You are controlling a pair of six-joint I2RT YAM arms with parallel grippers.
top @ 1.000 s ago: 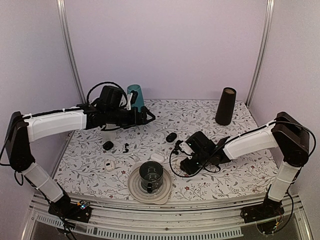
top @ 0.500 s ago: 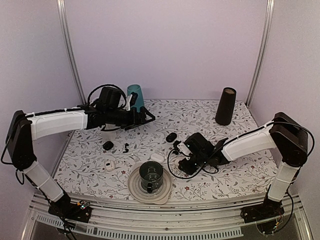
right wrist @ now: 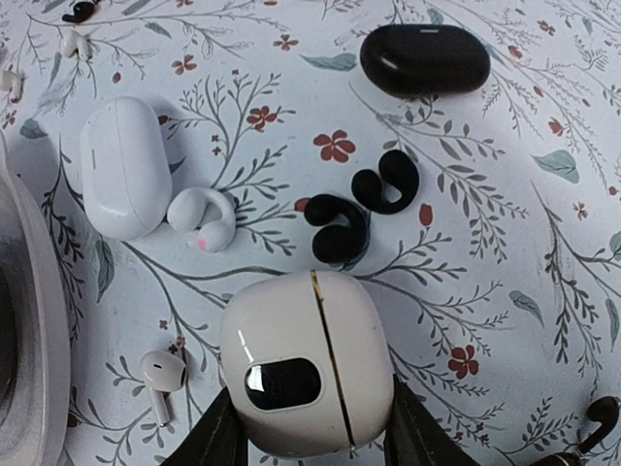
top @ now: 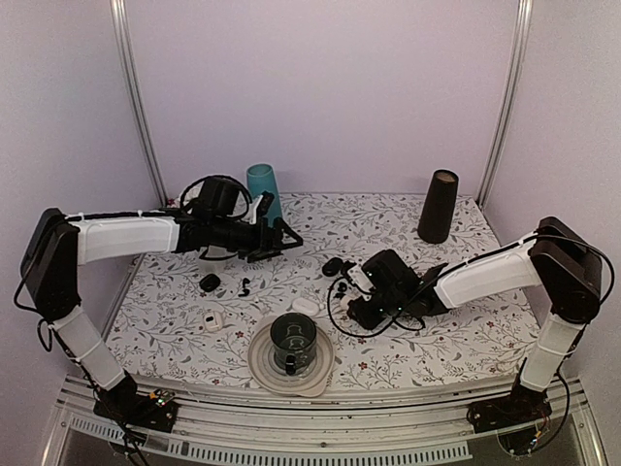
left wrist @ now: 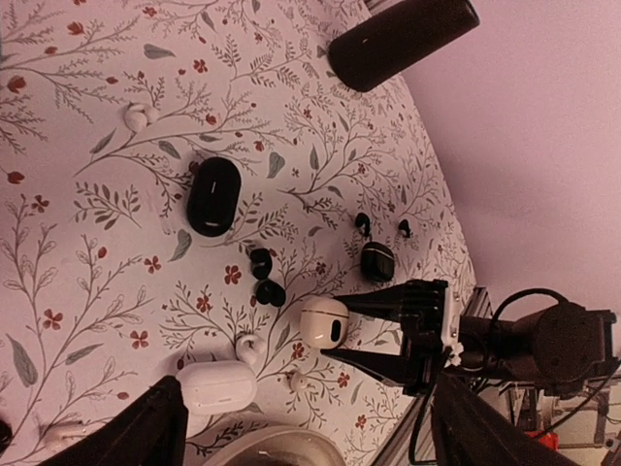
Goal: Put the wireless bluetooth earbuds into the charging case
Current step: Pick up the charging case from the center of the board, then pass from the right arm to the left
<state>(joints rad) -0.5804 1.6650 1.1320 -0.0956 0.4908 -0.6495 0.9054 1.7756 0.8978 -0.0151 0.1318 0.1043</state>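
My right gripper (right wrist: 310,400) is shut on a cream charging case (right wrist: 291,320) with a gold seam and a black oval window, its lid closed, low over the flowered table. Just beyond it lie two black hook-shaped earbuds (right wrist: 335,225). Two tiny black stemmed wireless bluetooth earbuds (left wrist: 362,223) lie beside a dark case (left wrist: 376,260) near the right arm. Another small black earbud (top: 245,286) lies far left. My left gripper (top: 289,236) hangs open and empty above the table's back left, well away from the cream case (left wrist: 315,320).
A black oval case (right wrist: 422,58), a white case (right wrist: 121,165), a white hook earbud (right wrist: 202,218) and a white stemmed earbud (right wrist: 160,374) surround the held case. A plate (top: 260,361) carrying a dark cup sits near front. A teal cup (top: 262,183) and a tall black cup (top: 438,206) stand at the back.
The right jaws have narrowed onto the cream case and the arm has edged toward the back. The left arm has shifted slightly right and lower, and its jaws have narrowed slightly.
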